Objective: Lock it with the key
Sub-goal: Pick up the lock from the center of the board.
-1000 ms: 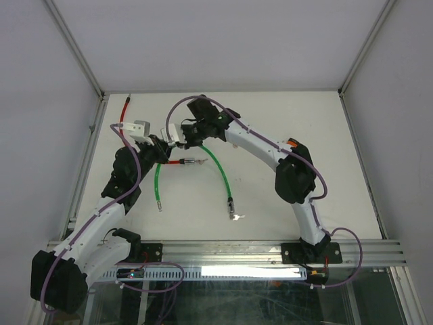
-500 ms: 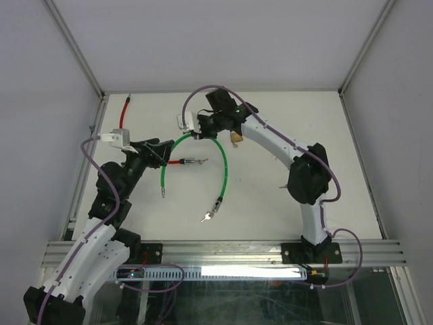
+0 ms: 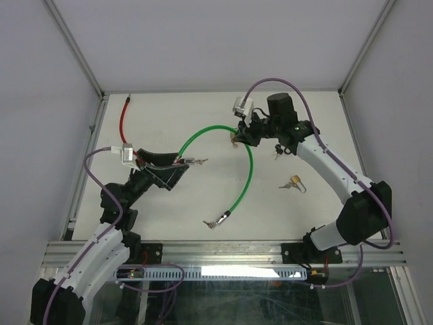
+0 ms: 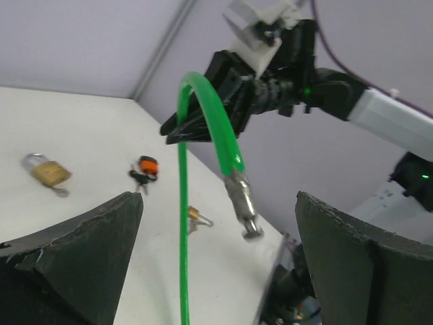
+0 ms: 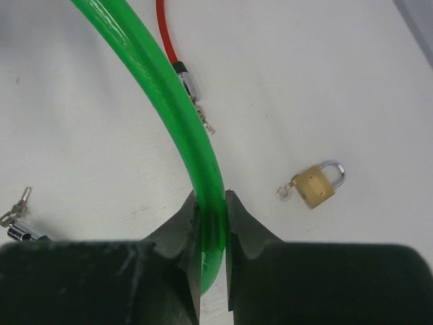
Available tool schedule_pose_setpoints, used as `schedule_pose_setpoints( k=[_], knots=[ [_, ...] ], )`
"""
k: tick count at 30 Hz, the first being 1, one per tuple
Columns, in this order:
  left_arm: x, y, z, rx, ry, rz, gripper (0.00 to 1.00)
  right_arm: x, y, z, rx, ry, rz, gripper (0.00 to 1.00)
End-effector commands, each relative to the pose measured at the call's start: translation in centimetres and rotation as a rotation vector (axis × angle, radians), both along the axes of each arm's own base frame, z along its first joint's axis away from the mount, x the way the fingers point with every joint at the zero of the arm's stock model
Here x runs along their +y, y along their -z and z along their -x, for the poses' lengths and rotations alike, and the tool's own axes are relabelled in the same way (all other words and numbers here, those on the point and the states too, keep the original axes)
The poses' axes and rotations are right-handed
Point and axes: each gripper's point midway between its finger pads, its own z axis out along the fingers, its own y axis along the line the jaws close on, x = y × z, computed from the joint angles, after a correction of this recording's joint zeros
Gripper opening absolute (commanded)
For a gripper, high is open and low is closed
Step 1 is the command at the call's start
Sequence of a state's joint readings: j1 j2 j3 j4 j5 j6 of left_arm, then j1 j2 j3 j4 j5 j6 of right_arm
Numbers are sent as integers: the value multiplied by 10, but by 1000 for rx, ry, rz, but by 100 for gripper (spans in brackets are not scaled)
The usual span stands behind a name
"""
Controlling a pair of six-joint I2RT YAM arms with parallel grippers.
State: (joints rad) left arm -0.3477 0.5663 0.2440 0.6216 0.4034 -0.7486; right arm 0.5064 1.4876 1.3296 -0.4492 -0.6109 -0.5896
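Top external view: shows no locking done yet, judging by how things lie. Grips the green cable (image 5: 196, 149) partway along with the right fingers (image 5: 177, 233), shut tight on it, and holds its arch up off the bench (image 3: 318, 115). Spreads the left fingers (image 4: 81, 257) wide, holding nothing; frames the cable's metal end (image 4: 241, 203) between them in the left wrist view, touching neither. Leaves the brass padlock (image 3: 295, 181) lying on the bench near the right arm, apart from the cable and threaded through nothing. Leaves the keys with the orange tag (image 4: 145, 166) on the bench too, near the padlock, in no fingers. The shackle looks snapped shut. Probably left to do: bring the cable's two ends together and turn the key already in its lock.
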Motion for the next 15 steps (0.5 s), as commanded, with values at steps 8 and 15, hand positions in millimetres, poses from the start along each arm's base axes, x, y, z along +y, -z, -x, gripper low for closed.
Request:
schedule_pose_setpoints(
  k=[8,15],
  knots=[
    [-35,-39,56,-92,354,238,98,-62,-52,-5,183,265,-433,0],
    [-71,-34,54,-62,345,196,97,-89,-63,-16,202,435,-565,0]
  ],
)
